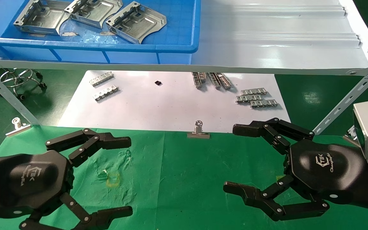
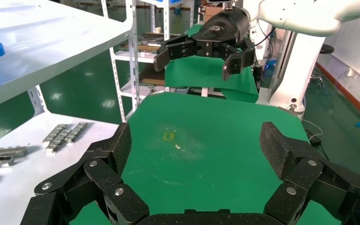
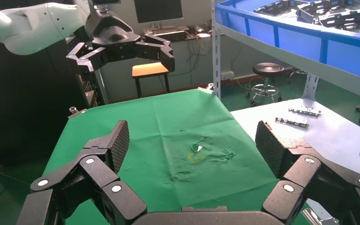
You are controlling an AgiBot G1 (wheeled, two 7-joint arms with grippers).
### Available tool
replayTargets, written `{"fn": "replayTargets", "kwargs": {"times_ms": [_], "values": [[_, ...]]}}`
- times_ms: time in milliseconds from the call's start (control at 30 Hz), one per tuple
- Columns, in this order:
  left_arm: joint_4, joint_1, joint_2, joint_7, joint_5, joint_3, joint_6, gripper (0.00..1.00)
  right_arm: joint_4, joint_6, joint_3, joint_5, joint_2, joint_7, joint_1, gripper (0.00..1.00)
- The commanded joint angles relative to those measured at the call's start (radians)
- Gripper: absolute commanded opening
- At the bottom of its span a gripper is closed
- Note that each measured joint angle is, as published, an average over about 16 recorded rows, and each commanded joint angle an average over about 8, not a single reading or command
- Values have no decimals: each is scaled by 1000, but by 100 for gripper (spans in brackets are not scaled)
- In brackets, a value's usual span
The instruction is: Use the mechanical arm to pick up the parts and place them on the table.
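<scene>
Green cloth covers the table (image 1: 184, 166), wrinkled round a small yellow mark (image 1: 113, 179) toward its left half, and nothing sits on it yet. Both arms hover well above the near edge: left gripper (image 1: 129, 174) by the near-left corner, right gripper (image 1: 230, 158) by the near-right, each w/ fingers spread wide and holding nothing. Wrist views confirm it, pads well apart w/ bare cloth between.

Parts are all up on the grey shelf (image 1: 276, 41), in the blue tray (image 1: 177, 48) at its left end: three stamped plates, left plate (image 1: 40, 16), middle plate (image 1: 92, 11) and right plate (image 1: 136, 21), lying close, edges overlapping or nearly so. Toothed strips (image 1: 256, 97) and a binder clip (image 1: 198, 130) on the white sheet (image 1: 171, 102) aren't the job.

Step in hand looks like the first reach. Left arm seems the nearer one, imo. Right plate is likely the easiest pick, clearest of its neighbours. Come in over the tray's front wall, not through it, and clear the shelf lip. Pinch the folded-up edge rather than the flat face; thin sheet metal prob slides under flat pads. Lift straight up so the neighbours don't drag along.
</scene>
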Motion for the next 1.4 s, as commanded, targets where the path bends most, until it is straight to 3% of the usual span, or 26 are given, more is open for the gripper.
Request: {"fn": "replayTargets", "kwargs": {"times_ms": [33,333,367,600,667,1133,1400], "values": [[0,0,0,0,0,0,0,100,0,0,0,0,0,0,0,100],[0,0,0,0,0,0,0,100,0,0,0,0,0,0,0,100],[0,0,0,0,0,0,0,100,0,0,0,0,0,0,0,95],[0,0,0,0,0,0,0,100,0,0,0,0,0,0,0,11],[0,0,0,0,0,0,0,100,0,0,0,0,0,0,0,0],[28,-74,46,-17,21,-17,-124,100,0,0,0,0,0,0,0,0],[189,-183,177,28,108,16,-244,100,0,0,0,0,0,0,0,0]]}}
